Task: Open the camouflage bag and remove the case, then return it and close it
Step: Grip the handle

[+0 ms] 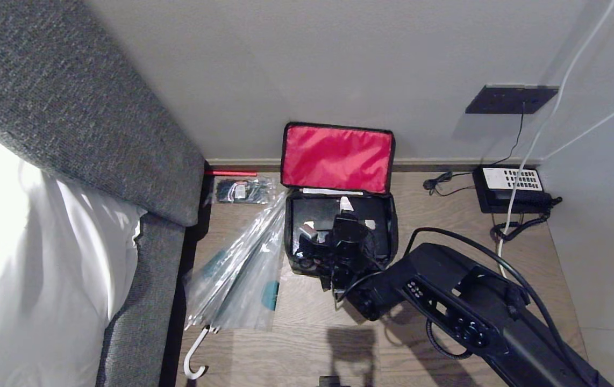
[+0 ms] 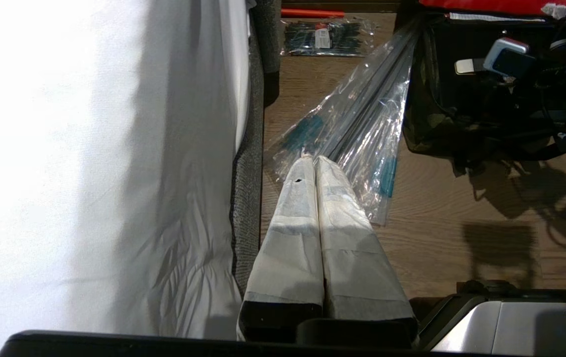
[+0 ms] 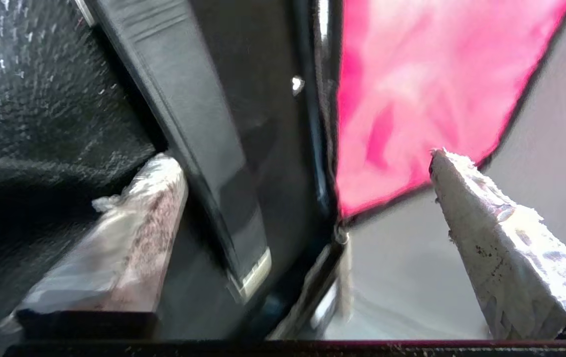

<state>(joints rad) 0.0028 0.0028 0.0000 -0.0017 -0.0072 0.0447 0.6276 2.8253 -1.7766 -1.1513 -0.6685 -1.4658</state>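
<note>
The camouflage bag [image 1: 391, 228] stands open on the wooden floor by the wall, its red-lined lid [image 1: 336, 158] upright against the wall. Its camouflage side [image 2: 429, 124] shows in the left wrist view. My right gripper [image 1: 329, 219] reaches down into the bag's mouth, open wide. In the right wrist view this gripper [image 3: 300, 156] straddles a flat black panel [image 3: 198, 148] with a pale strip at its end. One fingertip [image 3: 161, 171] is in the dark interior, the other [image 3: 444, 163] in front of the red lid. I cannot tell whether the panel is the case. My left gripper [image 2: 314, 159] hangs shut beside the bed.
A clear plastic-wrapped umbrella [image 1: 242, 269] lies just left of the bag, with a small packet [image 1: 245, 191] behind it. The grey headboard [image 1: 97, 118] and white bedding fill the left. A desk phone [image 1: 511, 188] with cables sits at the right by the wall.
</note>
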